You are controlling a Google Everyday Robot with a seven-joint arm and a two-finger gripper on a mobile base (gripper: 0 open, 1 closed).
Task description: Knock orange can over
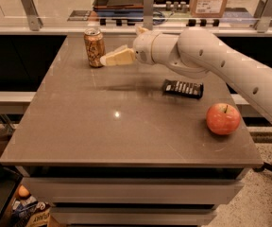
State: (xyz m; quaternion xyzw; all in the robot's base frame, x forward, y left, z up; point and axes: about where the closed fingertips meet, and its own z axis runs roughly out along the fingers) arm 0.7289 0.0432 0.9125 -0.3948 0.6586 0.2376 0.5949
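The orange can [94, 48] stands upright near the far left of the brown table [126, 126]. It has an orange-tan body with pale lettering and a silver top. My gripper [104, 59] reaches in from the right on a white arm [207, 56]. Its cream fingers [120, 56] are open, hold nothing and point left. The tip is just right of the can's lower half, touching it or nearly so.
A black-wrapped snack bar [183, 88] lies on the table right of centre. A red-orange apple [223, 118] sits near the right front edge. A glass rail with metal posts [148, 6] runs behind the table's far edge.
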